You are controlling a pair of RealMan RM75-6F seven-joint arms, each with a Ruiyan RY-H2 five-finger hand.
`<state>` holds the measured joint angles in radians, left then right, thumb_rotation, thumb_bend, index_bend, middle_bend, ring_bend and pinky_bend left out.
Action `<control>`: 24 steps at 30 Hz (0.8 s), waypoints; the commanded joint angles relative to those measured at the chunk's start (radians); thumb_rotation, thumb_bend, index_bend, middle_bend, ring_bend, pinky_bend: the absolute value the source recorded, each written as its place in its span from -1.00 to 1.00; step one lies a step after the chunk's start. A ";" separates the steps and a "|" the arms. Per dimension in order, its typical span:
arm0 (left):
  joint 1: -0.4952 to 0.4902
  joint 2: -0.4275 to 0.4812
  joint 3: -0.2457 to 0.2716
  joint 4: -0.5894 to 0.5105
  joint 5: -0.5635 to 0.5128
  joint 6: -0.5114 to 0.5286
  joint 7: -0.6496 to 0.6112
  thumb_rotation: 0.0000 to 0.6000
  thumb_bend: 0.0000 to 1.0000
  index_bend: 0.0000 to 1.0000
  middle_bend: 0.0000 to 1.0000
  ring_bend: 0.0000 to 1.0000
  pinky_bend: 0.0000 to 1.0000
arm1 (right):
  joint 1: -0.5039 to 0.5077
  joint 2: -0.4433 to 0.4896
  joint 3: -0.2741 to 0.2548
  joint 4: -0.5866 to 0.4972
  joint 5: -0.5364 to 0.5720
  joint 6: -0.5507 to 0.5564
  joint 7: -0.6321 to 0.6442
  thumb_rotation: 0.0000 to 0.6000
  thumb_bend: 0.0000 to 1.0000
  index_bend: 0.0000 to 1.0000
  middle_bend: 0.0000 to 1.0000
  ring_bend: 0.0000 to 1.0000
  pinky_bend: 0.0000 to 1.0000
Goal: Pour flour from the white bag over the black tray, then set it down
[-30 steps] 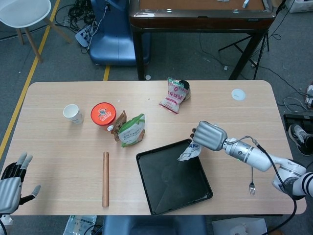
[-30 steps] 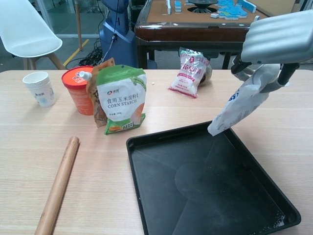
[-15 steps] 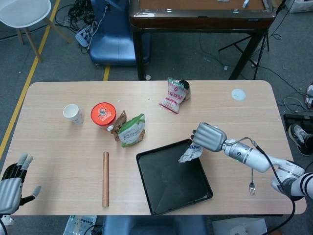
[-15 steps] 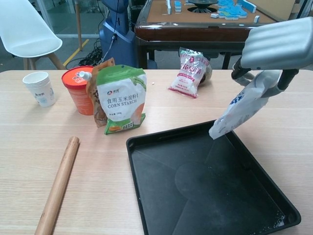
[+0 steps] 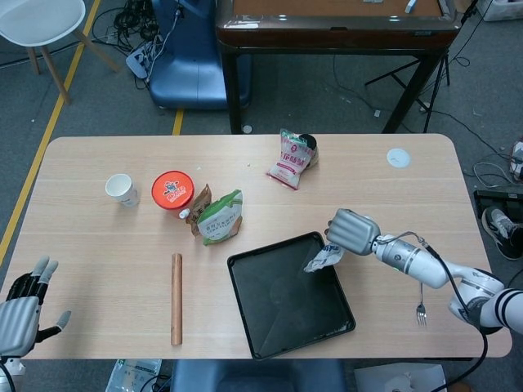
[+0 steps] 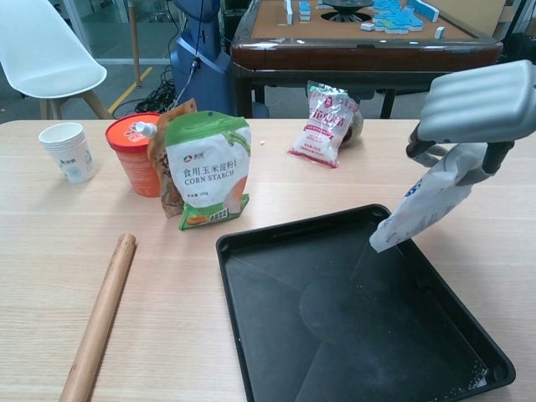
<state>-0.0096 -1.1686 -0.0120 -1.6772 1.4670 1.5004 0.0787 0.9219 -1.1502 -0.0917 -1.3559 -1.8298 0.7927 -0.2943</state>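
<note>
Change: right hand and white flour bag have shifted toward the black tray's right edge and sunk a little lower.
Right hand: clamped on the bag's top — bag hangs tilted, lower end over the tray's far right corner.
Black tray: flat on the surface; perhaps a faint dusting inside.
Left hand: fingers apart, holding nothing, at the near left edge.
Corn starch pouch: upright — behind the tray.
</note>
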 commanded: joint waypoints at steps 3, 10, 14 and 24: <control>0.001 0.000 0.001 0.003 0.000 0.001 -0.002 1.00 -0.51 -1.00 -1.00 -0.83 -0.89 | 0.004 -0.028 -0.017 -0.008 -0.012 -0.022 -0.016 1.00 0.25 0.95 0.76 0.66 0.77; 0.003 -0.001 0.003 0.006 0.000 0.000 -0.009 1.00 -0.51 -1.00 -1.00 -0.83 -0.89 | -0.005 -0.036 -0.023 -0.005 0.000 -0.025 -0.020 1.00 0.25 0.95 0.76 0.66 0.77; 0.002 -0.002 0.002 0.007 0.002 0.001 -0.009 1.00 -0.51 -1.00 -1.00 -0.83 -0.89 | -0.009 -0.031 -0.020 -0.013 0.005 -0.014 -0.013 1.00 0.25 0.95 0.76 0.66 0.77; 0.002 -0.003 0.003 0.004 0.001 0.001 -0.009 1.00 -0.51 -1.00 -1.00 -0.83 -0.89 | -0.008 -0.037 -0.023 -0.030 0.008 -0.020 -0.014 1.00 0.25 0.95 0.76 0.66 0.77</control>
<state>-0.0071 -1.1718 -0.0092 -1.6731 1.4683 1.5018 0.0699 0.9135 -1.1870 -0.1156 -1.3843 -1.8220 0.7713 -0.3074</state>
